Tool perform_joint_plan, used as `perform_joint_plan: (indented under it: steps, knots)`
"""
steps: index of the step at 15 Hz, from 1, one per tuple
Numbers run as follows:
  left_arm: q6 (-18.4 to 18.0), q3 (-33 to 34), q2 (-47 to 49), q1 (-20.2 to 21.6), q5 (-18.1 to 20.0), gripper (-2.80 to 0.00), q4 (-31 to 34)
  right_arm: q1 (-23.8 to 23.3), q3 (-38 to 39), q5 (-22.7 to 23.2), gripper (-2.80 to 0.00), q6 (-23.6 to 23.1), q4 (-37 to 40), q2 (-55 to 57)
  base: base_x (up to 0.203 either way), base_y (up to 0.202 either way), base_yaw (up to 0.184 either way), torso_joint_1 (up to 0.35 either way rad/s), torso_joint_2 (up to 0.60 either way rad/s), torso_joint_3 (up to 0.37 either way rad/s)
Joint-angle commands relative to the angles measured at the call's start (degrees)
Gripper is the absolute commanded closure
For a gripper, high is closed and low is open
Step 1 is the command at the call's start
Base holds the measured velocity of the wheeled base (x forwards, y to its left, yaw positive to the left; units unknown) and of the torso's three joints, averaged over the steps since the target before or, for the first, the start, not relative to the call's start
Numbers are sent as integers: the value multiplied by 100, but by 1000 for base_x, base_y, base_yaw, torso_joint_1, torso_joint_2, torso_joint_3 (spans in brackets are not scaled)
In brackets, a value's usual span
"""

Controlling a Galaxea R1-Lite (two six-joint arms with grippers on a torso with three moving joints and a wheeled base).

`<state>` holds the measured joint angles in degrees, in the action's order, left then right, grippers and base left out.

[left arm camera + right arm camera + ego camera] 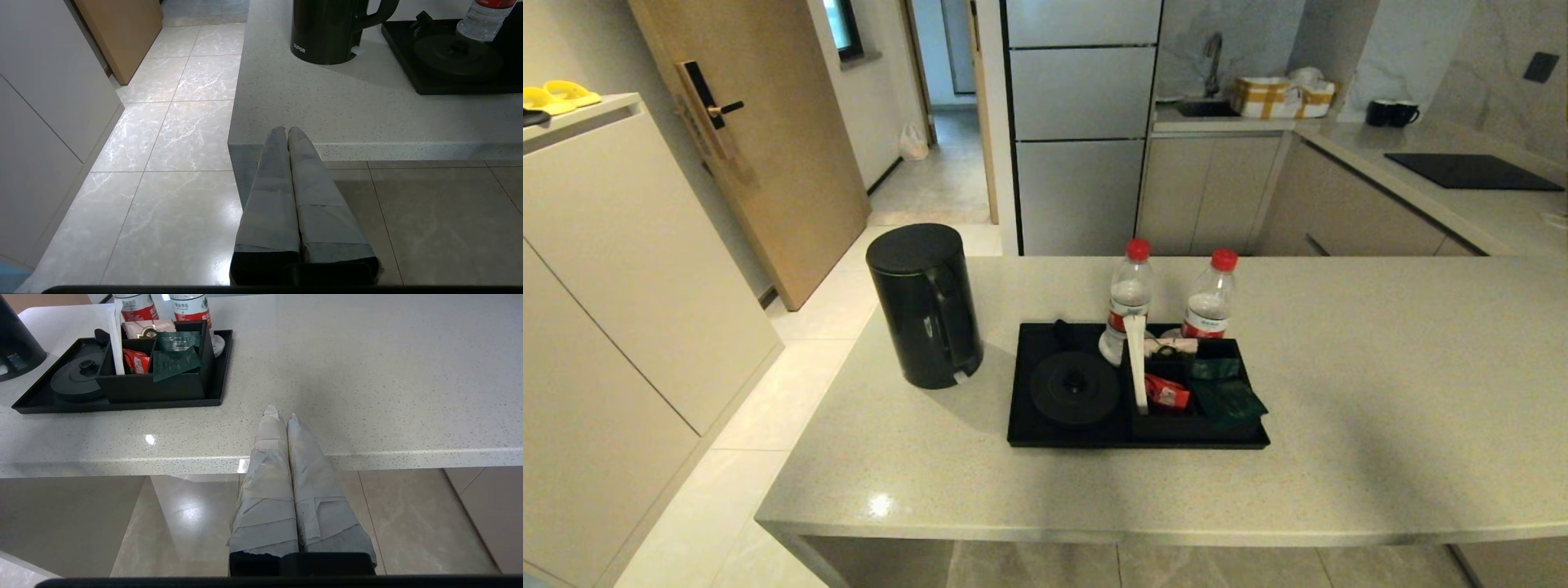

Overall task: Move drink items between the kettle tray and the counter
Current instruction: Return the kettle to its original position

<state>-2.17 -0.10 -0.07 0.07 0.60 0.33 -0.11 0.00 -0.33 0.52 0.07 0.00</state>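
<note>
The black kettle (925, 304) stands on the speckled counter (1339, 392) just left of the black tray (1029, 425), off its round base (1075, 389). Two red-capped water bottles stand at the tray's far edge: one (1128, 300) inside the tray, the other (1210, 297) behind the sachet box (1201, 392). Neither arm shows in the head view. My left gripper (287, 130) is shut and empty, hanging before the counter's front left corner, well short of the kettle (327, 30). My right gripper (281, 414) is shut and empty over the counter's front edge, right of the tray (122, 404).
Green and red sachets (1225, 396) and a white paper strip (1136, 367) fill the box. The counter ends at its left edge (809, 441) over the tiled floor. A second counter with a black cooktop (1474, 171) lies at the back right.
</note>
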Motion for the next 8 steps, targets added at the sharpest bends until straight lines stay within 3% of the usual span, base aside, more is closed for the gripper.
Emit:
perform_joint_plan:
  steps: [1,5,8]
  knots:
    - [-227,0,8,2,13,0,9,2,0,-2,0,1,-6,-9,0,0,0,0,0,0]
    - [-346,-248,50,10,7,0,256,2,0,-2,0,1,0,-9,0,0,0,0,0,0]
    - [-187,-1545,860,10,-4,0,370,2,0,-2,0,1,1,-9,0,0,0,0,0,0]
